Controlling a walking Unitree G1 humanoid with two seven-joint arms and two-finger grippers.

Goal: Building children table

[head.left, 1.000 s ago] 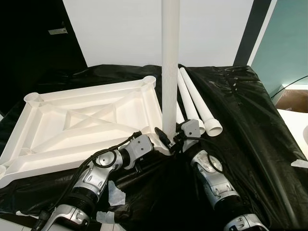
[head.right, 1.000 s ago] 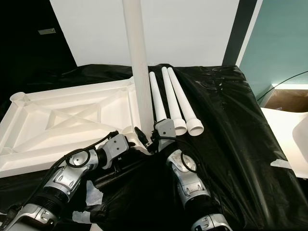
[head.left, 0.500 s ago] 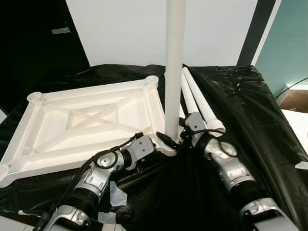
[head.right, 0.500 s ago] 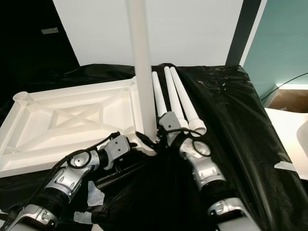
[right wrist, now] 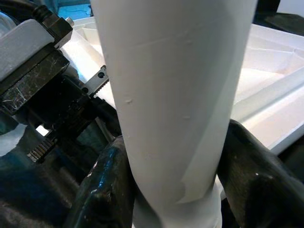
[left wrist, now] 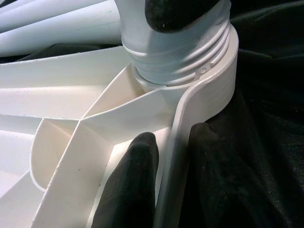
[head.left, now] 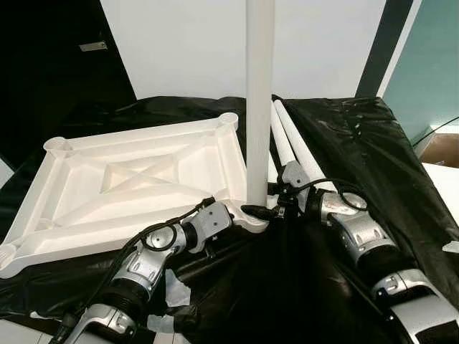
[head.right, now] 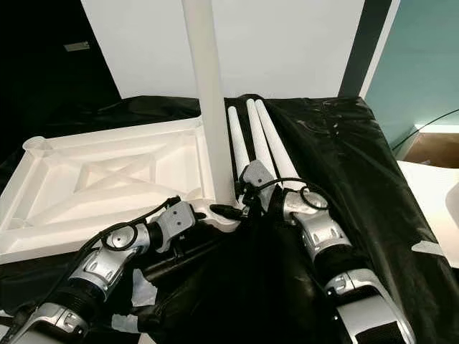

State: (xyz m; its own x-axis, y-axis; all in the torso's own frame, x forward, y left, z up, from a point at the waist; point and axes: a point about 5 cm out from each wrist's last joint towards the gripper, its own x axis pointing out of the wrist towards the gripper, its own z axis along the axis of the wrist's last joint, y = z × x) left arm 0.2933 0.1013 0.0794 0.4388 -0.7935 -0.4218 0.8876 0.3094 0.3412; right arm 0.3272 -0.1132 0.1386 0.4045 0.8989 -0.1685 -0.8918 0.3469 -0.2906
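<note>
Tabletop (head.left: 136, 179) lies upside down on the black sheet (head.left: 373, 158), its near corner rim pinched between the left gripper's (left wrist: 166, 166) 2 closed fingers, while the right gripper (right wrist: 175, 175) clasps the upright leg (head.left: 259, 107) low down, just above the corner socket (left wrist: 190, 61) where its thread sits partly in. If the right fingers slip on the smooth tube or turn it off-axis, the thread could cross or the leg tip. Beyond lie 2 or 3 spare legs (head.right: 276, 147), close enough to be knocked.
</note>
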